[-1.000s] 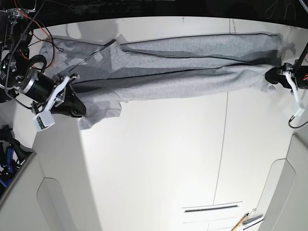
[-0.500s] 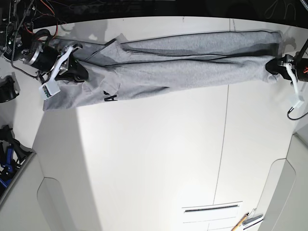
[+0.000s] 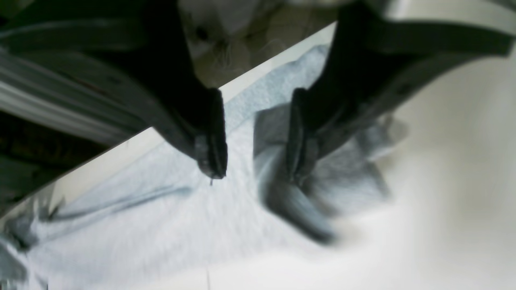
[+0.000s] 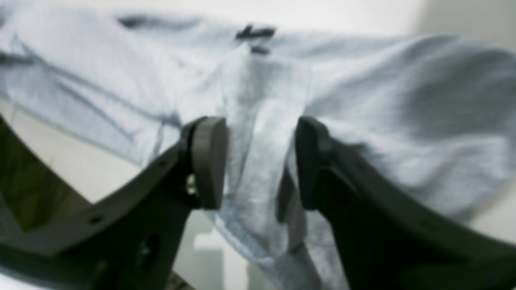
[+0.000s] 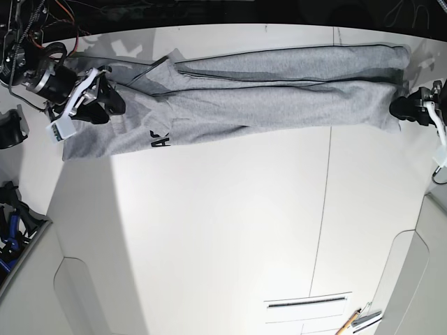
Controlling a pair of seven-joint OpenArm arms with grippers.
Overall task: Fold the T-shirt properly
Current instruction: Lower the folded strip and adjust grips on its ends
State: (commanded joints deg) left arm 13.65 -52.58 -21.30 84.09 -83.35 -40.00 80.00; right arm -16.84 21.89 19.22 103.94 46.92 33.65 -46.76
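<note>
The light grey T-shirt (image 5: 265,98) lies stretched in a long folded band along the far side of the white table (image 5: 223,230). Black lettering (image 5: 160,141) shows near its left end. My right gripper (image 5: 108,105) is at that left end. In the right wrist view it (image 4: 258,161) is open, with a loose strip of the T-shirt (image 4: 403,100) hanging between the pads. My left gripper (image 5: 400,108) is at the right end. In the left wrist view it (image 3: 256,161) is open over the T-shirt (image 3: 161,225), with one finger (image 3: 298,141) against a blurred fold.
The far table edge (image 3: 121,153) runs just behind the shirt. A slotted panel (image 5: 307,301) and a pencil (image 5: 349,322) lie at the front right. Red and black cables (image 5: 28,28) hang at the back left. Blue gear (image 5: 10,230) sits off the left side.
My right gripper carried the shirt's left end from the front toward the back, laid it flat with lettering showing, and opened. My left gripper shifted slightly right and let go.
</note>
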